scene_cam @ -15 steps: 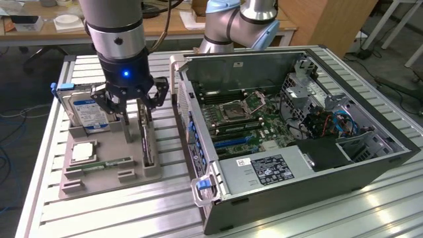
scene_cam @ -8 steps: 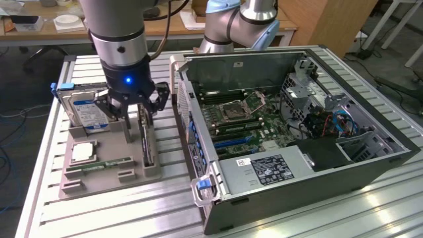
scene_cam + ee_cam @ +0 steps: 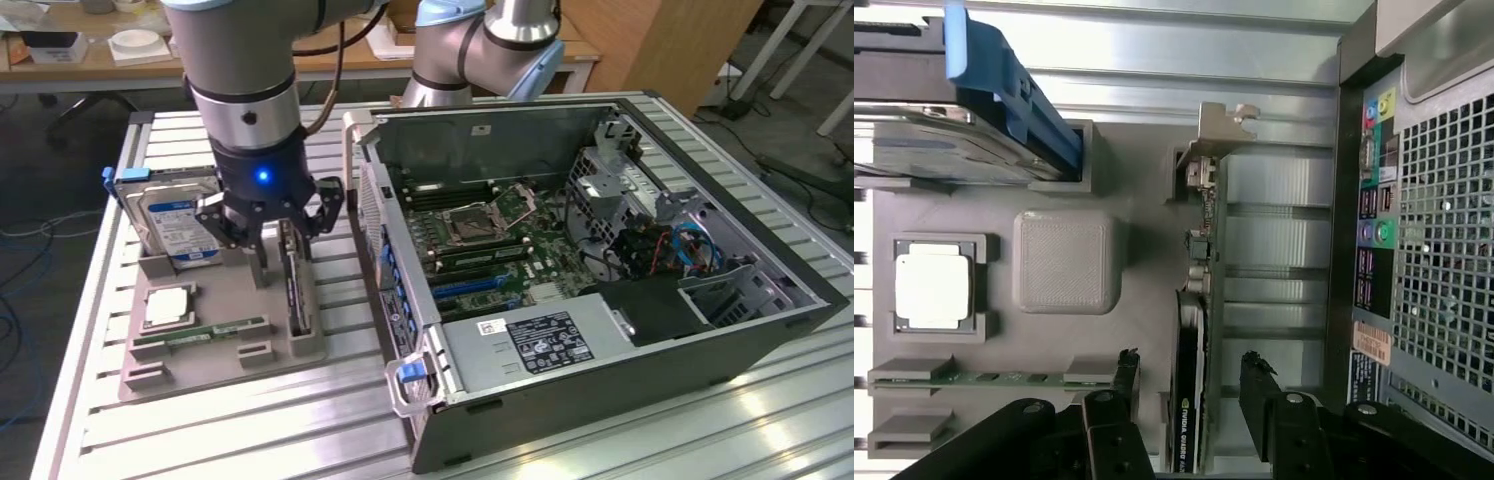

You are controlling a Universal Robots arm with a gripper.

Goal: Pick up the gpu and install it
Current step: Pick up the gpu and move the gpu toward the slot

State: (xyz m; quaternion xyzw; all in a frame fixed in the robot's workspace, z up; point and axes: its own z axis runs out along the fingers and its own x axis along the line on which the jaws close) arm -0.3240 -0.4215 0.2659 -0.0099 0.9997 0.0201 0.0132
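The gpu (image 3: 296, 295) is a thin dark card standing on edge in a slot of the beige holder tray (image 3: 214, 372), beside the open computer case (image 3: 747, 330). In the wrist view the gpu (image 3: 1201, 290) runs lengthwise with its silvery bracket (image 3: 1220, 125) at the far end. My gripper (image 3: 286, 245) hangs just above the card's rear part and is open. Its two black fingers straddle the card, one on each side, with gaps between pads and card in the wrist view, where the gripper (image 3: 1190, 362) holds nothing.
On the same tray stand a blue-labelled hard drive (image 3: 174, 225), a CPU (image 3: 167, 305) and a green memory stick (image 3: 200, 335). The case's rear panel (image 3: 1424, 200) lies close beside the card. The motherboard (image 3: 494, 240) lies exposed inside. A second arm's base (image 3: 467, 50) stands behind.
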